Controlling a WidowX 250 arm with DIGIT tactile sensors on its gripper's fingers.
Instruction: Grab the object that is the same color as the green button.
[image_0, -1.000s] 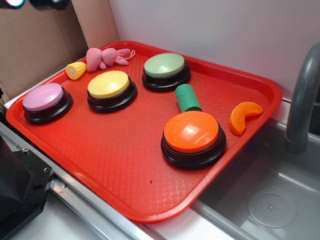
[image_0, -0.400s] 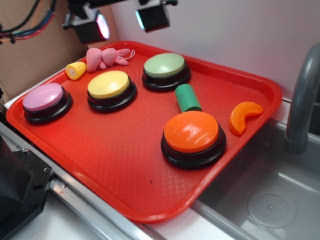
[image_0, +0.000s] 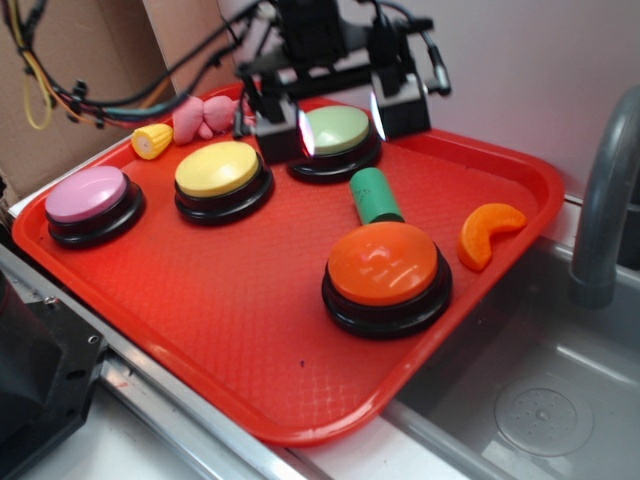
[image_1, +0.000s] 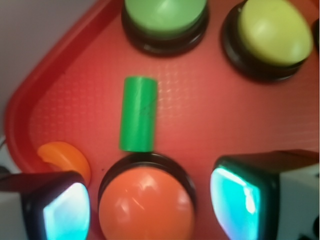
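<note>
Gripper: the gripper (image_0: 338, 120) hangs above the tray, around the green cylinder and the orange button; its jaws stand wide apart and hold nothing.
Fingers: in the wrist view the two fingers (image_1: 250, 195) frame the orange button from either side, with clear space between them.
Cylinder: the small dark-green cylinder (image_0: 376, 195) lies on its side on the tray, between the green button and the orange button, one end just beside the orange button's black base.
Room around the cylinder: bare tray on both long sides; in the wrist view (image_1: 138, 113) its sides are free of anything touching.
Green button: the green button (image_0: 330, 133) sits near the tray's back rim, partly behind the gripper.
Orange button: the orange button (image_0: 384, 270) stands toward the tray's right edge.
Yellow button: the yellow button (image_0: 220, 172) is left of the green one, apart from it.
Pink button: the pink button (image_0: 88, 197) is near the left rim.
Orange slice: the orange slice (image_0: 487, 232) lies close to the right rim.
Corn piece: the corn piece (image_0: 152, 140) is at the back left rim, beside the pink plush toy (image_0: 196, 117).
Tray: the red tray (image_0: 250, 330) has a wide bare front half.
Sink: the sink (image_0: 540, 400) lies beyond the right edge, under the tap (image_0: 604, 210).
</note>
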